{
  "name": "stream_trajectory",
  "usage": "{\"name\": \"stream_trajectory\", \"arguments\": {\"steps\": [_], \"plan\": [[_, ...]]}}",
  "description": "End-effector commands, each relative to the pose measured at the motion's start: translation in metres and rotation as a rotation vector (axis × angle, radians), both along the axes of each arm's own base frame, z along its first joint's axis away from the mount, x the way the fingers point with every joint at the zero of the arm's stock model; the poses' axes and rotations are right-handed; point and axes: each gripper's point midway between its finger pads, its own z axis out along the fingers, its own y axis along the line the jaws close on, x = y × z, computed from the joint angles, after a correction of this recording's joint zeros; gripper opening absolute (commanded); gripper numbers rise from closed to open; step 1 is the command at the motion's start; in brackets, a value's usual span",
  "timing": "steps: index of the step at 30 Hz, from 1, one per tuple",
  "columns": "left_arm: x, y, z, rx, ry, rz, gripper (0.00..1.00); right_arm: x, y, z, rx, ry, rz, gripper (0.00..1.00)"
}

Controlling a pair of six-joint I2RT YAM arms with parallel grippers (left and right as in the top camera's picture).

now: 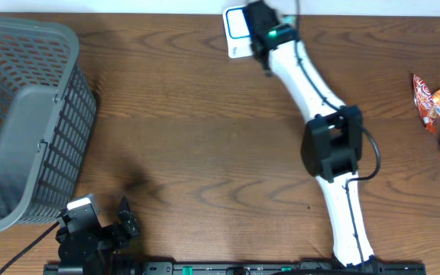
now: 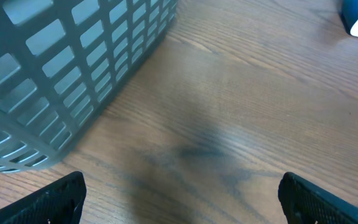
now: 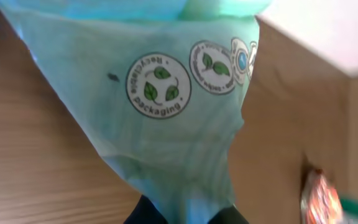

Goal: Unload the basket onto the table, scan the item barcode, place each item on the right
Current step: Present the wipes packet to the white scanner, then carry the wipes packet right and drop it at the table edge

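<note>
Two right gripper (image 3: 188,216) fingers pinch tight on the thin pale-green plastic pouch (image 3: 166,124) printed with recyclable-packaging logos, at the far middle of the brown wooden table (image 1: 189,137), while the left gripper (image 2: 182,199) hangs wide open near-left, just beside the grey slotted plastic basket (image 2: 73,62).

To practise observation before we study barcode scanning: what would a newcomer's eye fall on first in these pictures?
The white right arm stretched to the far side, its tool shut on a pale green packet printed with recycling logos. Next, the big grey basket at left and bright snack packets at the right edge.
</note>
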Motion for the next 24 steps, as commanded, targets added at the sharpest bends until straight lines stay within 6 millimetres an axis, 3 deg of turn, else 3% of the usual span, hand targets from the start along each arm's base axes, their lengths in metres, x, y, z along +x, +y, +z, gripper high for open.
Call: {"name": "stream_trajectory", "arguments": {"steps": [1,8,14,18,24], "plan": [[0.0,0.001,-0.001,0.004,0.001,0.005,0.99,-0.008,-0.093,-0.006,-0.024,-0.044,-0.286,0.01],[0.0,0.001,-0.001,0.004,0.002,0.005,0.99,-0.045,-0.21,-0.055,0.046,0.079,-0.501,0.01],[0.0,0.001,-0.001,0.004,0.002,0.006,0.99,-0.068,-0.269,-0.091,0.203,0.153,-0.545,0.03],[0.0,0.001,-0.001,0.004,0.002,0.005,0.99,-0.081,-0.308,-0.092,0.225,0.129,-0.618,0.12],[0.0,0.001,-0.001,0.004,0.002,0.005,0.99,-0.099,-0.354,-0.082,0.227,0.092,-0.714,0.11]]}}
